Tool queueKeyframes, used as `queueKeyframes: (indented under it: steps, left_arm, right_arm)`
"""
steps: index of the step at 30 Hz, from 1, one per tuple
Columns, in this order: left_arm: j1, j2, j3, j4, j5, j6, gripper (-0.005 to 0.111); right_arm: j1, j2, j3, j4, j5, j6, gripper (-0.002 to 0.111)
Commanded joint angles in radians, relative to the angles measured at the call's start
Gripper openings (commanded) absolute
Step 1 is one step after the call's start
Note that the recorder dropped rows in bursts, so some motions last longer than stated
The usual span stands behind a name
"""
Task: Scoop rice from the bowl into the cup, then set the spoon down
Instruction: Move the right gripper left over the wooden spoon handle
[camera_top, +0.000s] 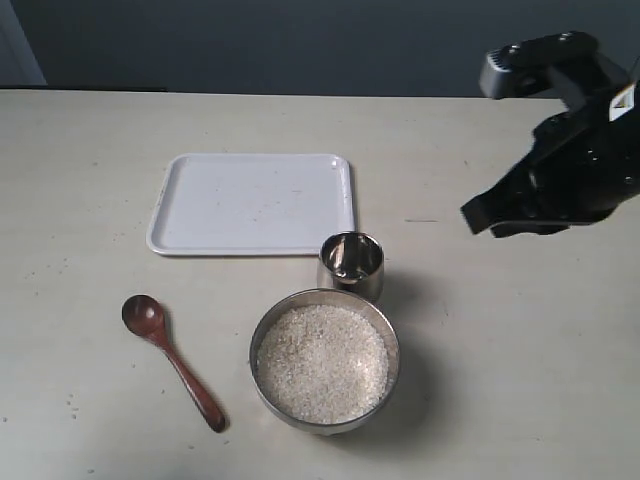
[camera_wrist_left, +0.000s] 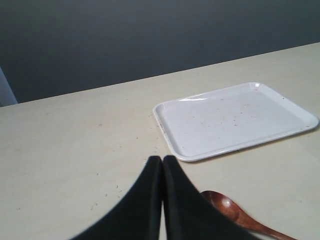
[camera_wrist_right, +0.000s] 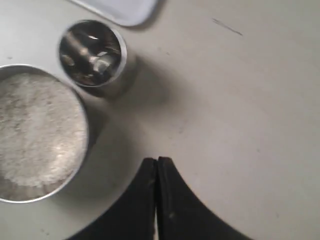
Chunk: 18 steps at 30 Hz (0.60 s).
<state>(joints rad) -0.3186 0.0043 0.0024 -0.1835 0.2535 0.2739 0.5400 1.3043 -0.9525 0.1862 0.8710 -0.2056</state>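
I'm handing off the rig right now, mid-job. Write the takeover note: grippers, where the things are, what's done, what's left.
Left gripper: shut, empty, above the table near the spoon's head.
Right gripper: shut, empty, raised to the right of the cup.
Spoon: flat on the table, left of the bowl.
Bowl holds the rice; the cup stands just beyond it, by the white tray, with no rice visible inside.
Done: nothing yet.
Left: grasp spoon, scoop rice into cup, set spoon down.
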Motion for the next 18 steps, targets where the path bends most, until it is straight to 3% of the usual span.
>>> queueKeyframes:
  steps: [1,12,18]
  left_arm:
    - [-0.002,-0.004,-0.002,-0.002,-0.015,-0.002,0.001]
    - [-0.002,-0.004,-0.002,-0.002,-0.015,-0.002,0.001]
    - [-0.002,-0.004,-0.002,-0.002,-0.015,-0.002,0.001]
  right_arm:
    - [0.171,0.034,-0.055,0.026,-0.025,-0.002,-0.001]
    - [0.437,0.259,-0.164,0.155,-0.249,-0.004,-0.001]
    - [0.566,0.352,-0.250,0.160,-0.294,-0.292,-0.001]
